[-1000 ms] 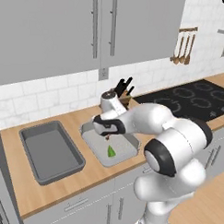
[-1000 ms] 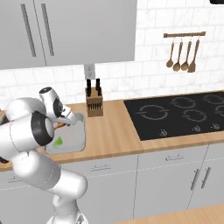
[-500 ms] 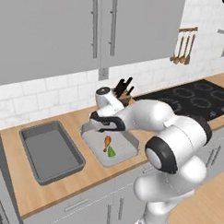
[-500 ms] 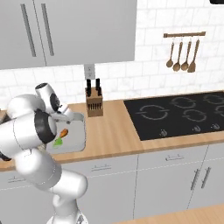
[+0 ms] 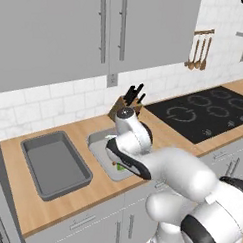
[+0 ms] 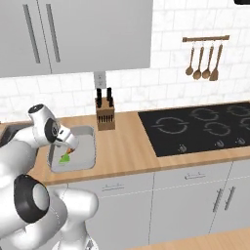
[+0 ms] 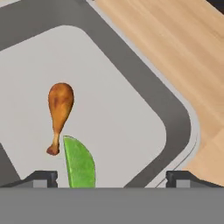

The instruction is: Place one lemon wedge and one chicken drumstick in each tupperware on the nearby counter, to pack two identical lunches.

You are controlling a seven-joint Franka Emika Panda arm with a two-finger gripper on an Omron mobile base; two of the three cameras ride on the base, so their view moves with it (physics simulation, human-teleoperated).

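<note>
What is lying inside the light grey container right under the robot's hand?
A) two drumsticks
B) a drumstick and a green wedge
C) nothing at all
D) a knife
B: the hand view shows one orange-brown drumstick and a green wedge lying side by side on the floor of the container, below the open gripper.

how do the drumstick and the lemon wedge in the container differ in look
The drumstick is orange-brown, with a rounded meaty end tapering to a thin bone; the lemon wedge is green and a flat curved slice. The drumstick lies fully in the hand view; the wedge is cut off by its bottom edge. Both lie in the same light grey container, almost touching.
</note>
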